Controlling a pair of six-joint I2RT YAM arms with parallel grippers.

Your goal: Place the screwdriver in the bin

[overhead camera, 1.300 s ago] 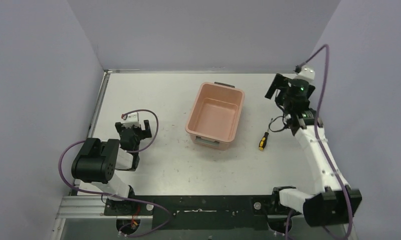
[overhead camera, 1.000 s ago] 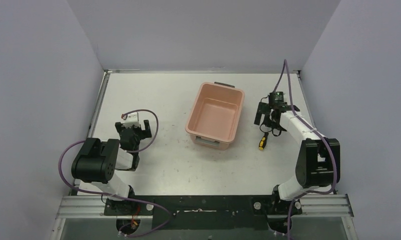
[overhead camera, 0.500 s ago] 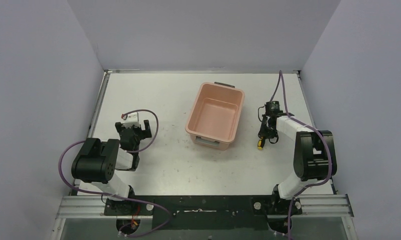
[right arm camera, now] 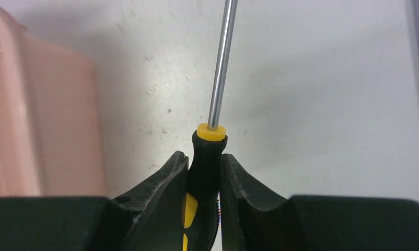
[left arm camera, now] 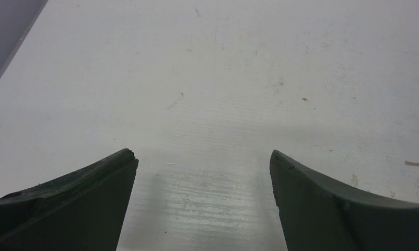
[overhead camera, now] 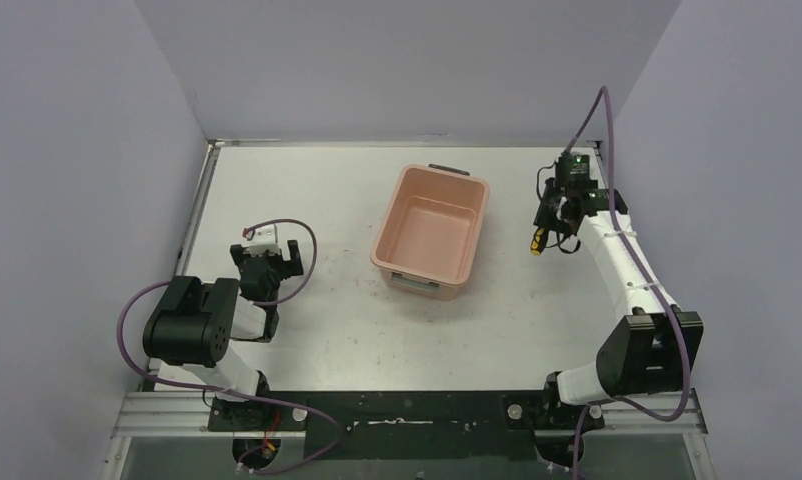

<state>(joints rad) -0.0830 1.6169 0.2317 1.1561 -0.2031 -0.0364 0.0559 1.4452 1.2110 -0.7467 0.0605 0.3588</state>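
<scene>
Right gripper [right arm camera: 204, 157] is clamped on the screwdriver [right arm camera: 211, 133] handle, shaft pointed away from the fingers | screwdriver is held just right of the bin [overhead camera: 432, 235], outside it | left gripper [left arm camera: 202, 157] is seen parted over the table [left arm camera: 223, 78]
</scene>
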